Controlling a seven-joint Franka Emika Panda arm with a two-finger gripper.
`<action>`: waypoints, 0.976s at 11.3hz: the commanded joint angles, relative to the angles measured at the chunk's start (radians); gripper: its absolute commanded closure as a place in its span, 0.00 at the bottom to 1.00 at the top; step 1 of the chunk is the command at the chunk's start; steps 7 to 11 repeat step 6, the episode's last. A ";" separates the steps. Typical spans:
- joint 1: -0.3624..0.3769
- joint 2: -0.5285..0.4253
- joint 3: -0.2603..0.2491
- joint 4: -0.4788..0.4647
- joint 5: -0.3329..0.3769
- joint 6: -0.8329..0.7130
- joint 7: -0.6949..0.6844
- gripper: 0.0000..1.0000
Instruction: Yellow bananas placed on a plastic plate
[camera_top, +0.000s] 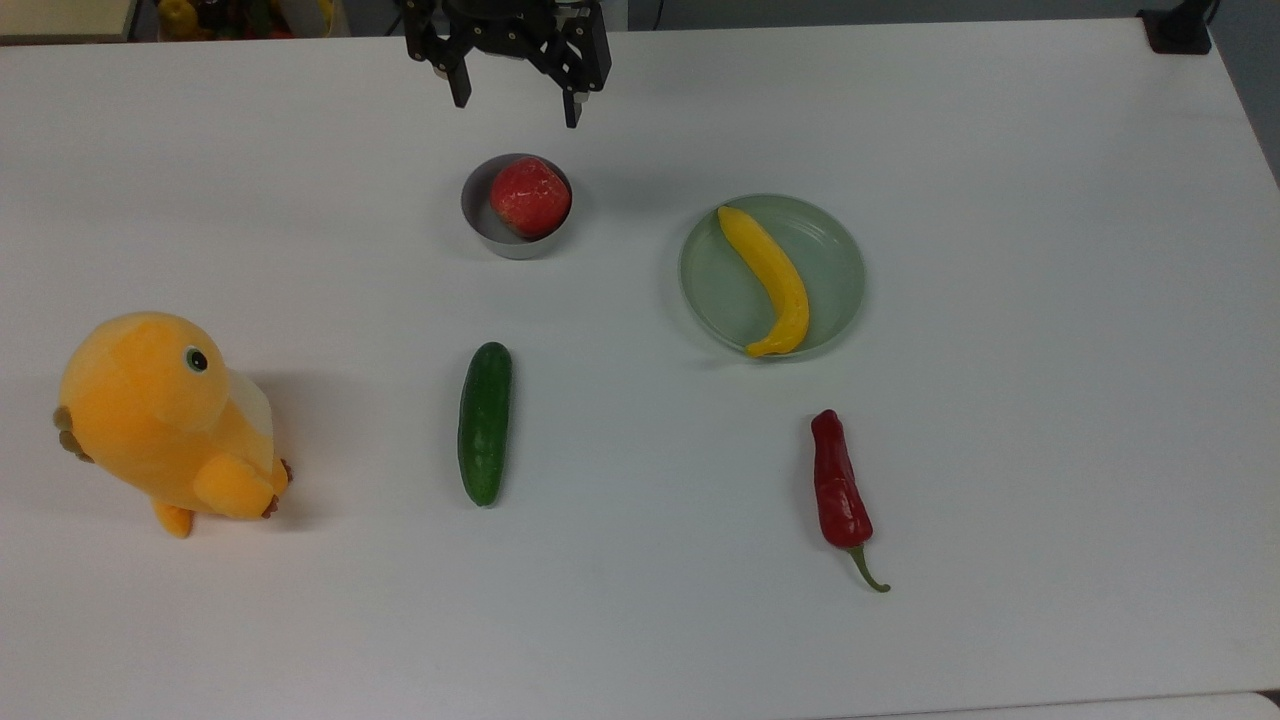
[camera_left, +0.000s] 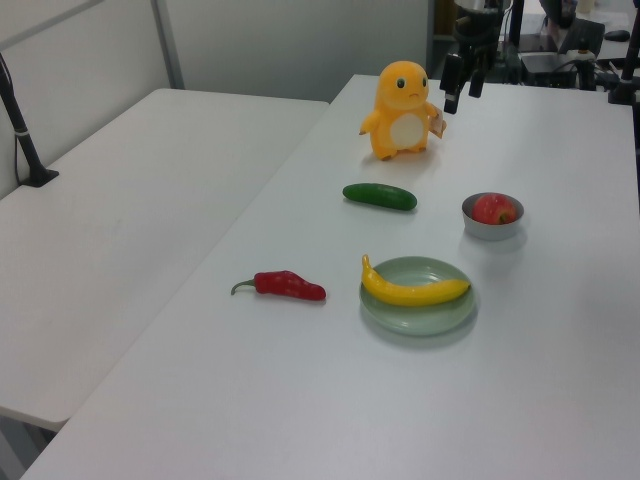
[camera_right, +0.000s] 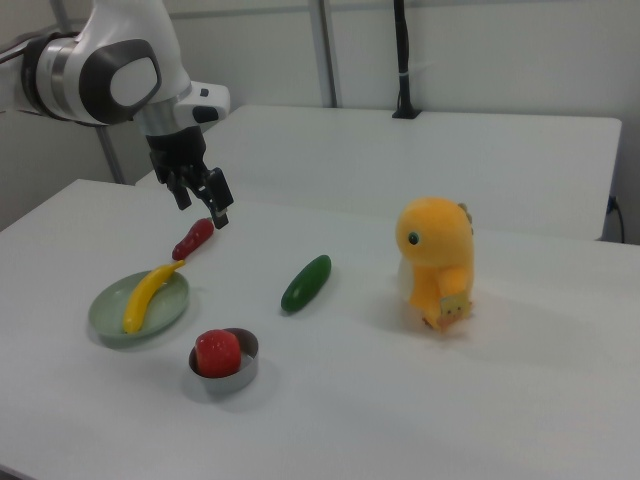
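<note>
One yellow banana (camera_top: 772, 280) lies on the green plate (camera_top: 840, 262), a red fruit (camera_top: 529, 196) fills the bowl (camera_top: 480, 222); claw (camera_top: 516, 98) spread, empty.

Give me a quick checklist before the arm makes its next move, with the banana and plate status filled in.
1. Yellow banana lying on the plastic plate: ok.
2. Banana tip overhangs the plate's rim: cannot tell.
3. Gripper open, holding nothing: ok.
4. Gripper apart from the plate, above the table: ok.
5. Grey bowl upright, red fruit inside: ok.
6. Cucumber and red pepper off the plate: ok.
</note>
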 joint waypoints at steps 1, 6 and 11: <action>0.008 -0.015 -0.006 -0.001 0.024 -0.029 -0.028 0.00; 0.007 -0.015 0.006 -0.006 0.004 -0.060 -0.136 0.00; 0.007 -0.015 0.006 -0.006 0.004 -0.060 -0.136 0.00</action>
